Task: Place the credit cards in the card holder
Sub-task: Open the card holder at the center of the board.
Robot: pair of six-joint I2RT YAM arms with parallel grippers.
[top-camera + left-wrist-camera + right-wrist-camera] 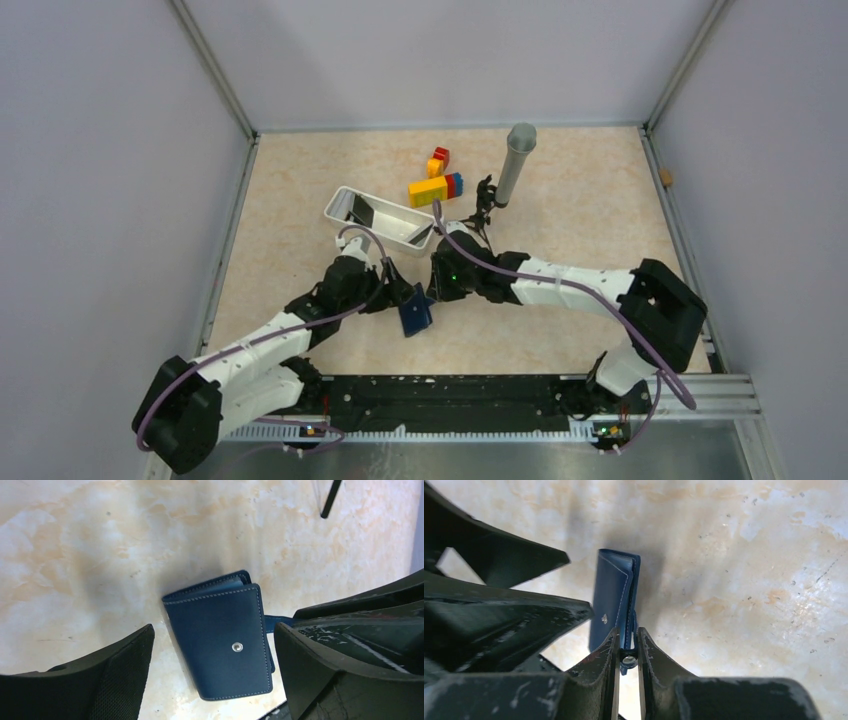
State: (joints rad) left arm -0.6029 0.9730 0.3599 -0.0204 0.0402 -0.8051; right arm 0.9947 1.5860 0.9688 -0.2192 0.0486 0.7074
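The card holder (220,640) is a small navy-blue wallet, folded shut. Pale stitching runs along its edges and a round metal snap stud sits on the outer face. A sliver of lighter lining shows at its upper edge, and a narrow blue strap sticks out from one side. In the right wrist view it (614,595) shows nearly edge-on and casts a shadow on the marbled beige desk (749,580). Whether it touches the desk cannot be told.

The right claw (628,645) is pinched together on that strap, its two fingers almost meeting around the blue tab. The left claw (212,632) stands wide apart, one black finger (100,680) on each side of the wallet, with neither visibly pressing it.

From above, the card holder (414,310) sits near the middle of the desk between the two claws, away from the arms' bases. Farther back lies a white tray (392,220) with dark credit cards (359,209) leaning inside. Beyond it are coloured blocks (437,180) and a grey cylinder (516,165).
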